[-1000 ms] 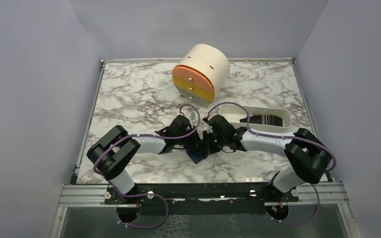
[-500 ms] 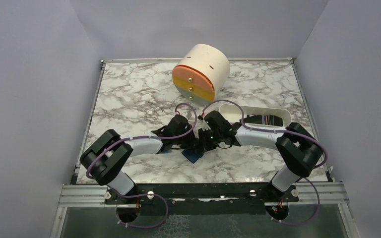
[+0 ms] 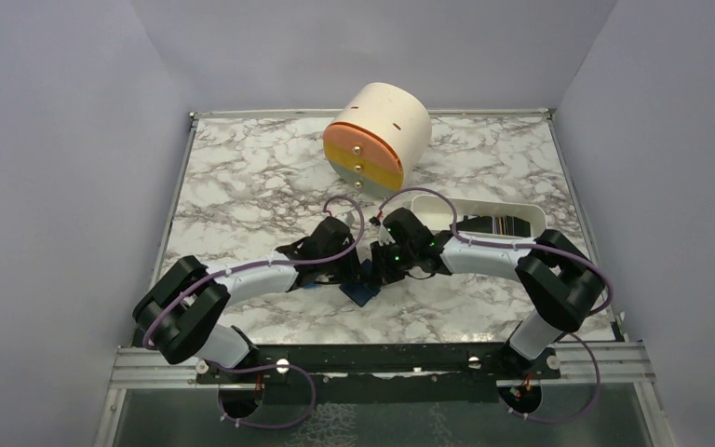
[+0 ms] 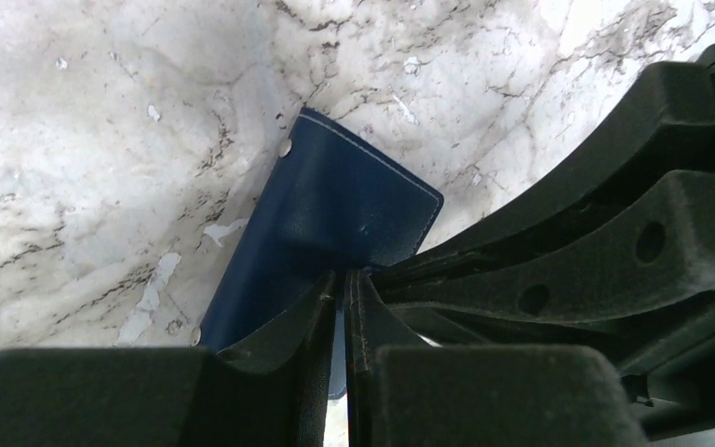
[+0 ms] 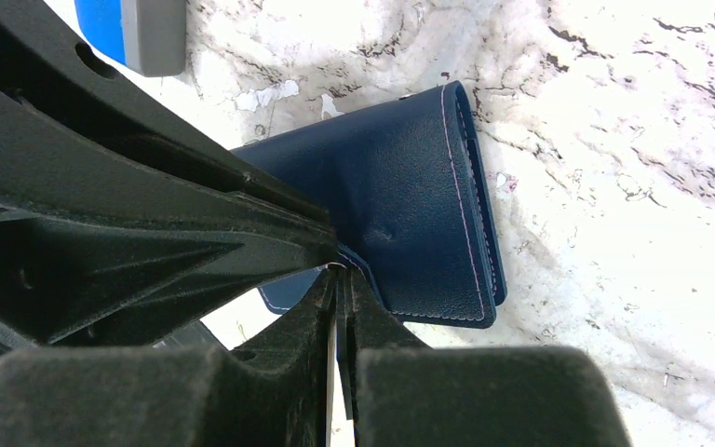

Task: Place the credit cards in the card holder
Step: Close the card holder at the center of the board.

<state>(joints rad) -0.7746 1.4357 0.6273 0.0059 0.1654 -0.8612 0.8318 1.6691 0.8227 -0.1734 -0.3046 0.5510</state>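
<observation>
Marble tabletop (image 3: 242, 177): carries all below. Cream drum (image 3: 386, 126), orange-faced: far centre. White tray (image 3: 535, 216): right of the drum, nearer the arm bases. Left tool (image 4: 339, 277) and right tool (image 5: 339, 272): meeting in front of the drum, each pinched almost closed on the card holder (image 5: 410, 196). It is navy, folded, and judged light, soft and dimpling, so best held at a stitched edge. Blue block (image 5: 102, 23): beside it. Credit cards: none discernible.
</observation>
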